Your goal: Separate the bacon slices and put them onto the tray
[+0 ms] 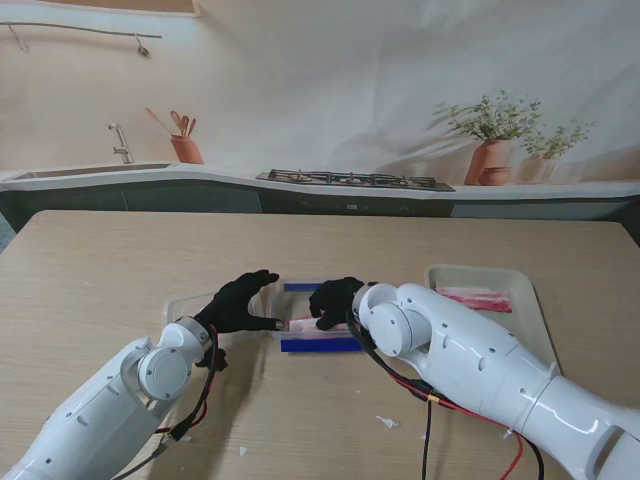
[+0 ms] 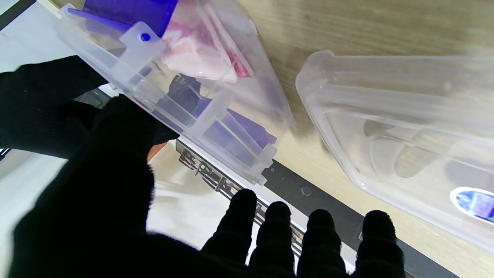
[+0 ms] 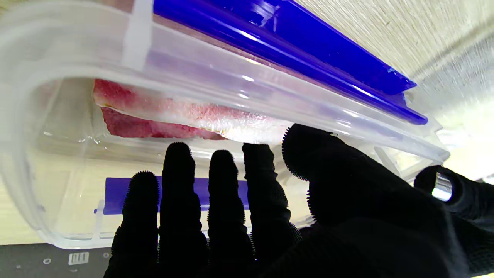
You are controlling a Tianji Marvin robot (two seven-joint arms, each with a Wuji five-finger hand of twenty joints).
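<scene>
A clear container (image 1: 318, 345) with blue clips sits mid-table, holding a stack of pink bacon (image 1: 312, 325). My right hand (image 1: 335, 298), in a black glove, reaches into it from above. In the right wrist view its fingertips (image 3: 216, 166) and thumb touch the edge of the bacon (image 3: 173, 116) but do not close on it. My left hand (image 1: 238, 300) is open at the container's left end, its thumb against the wall (image 2: 216, 127). The white tray (image 1: 475, 268) lies to the right with one bacon slice (image 1: 472, 298) on it.
A clear lid (image 1: 185, 302) lies upturned on the table left of the container, beside my left hand and close in the left wrist view (image 2: 386, 116). Small white scraps (image 1: 387, 422) lie on the table nearer to me. A counter with a hob runs behind the table.
</scene>
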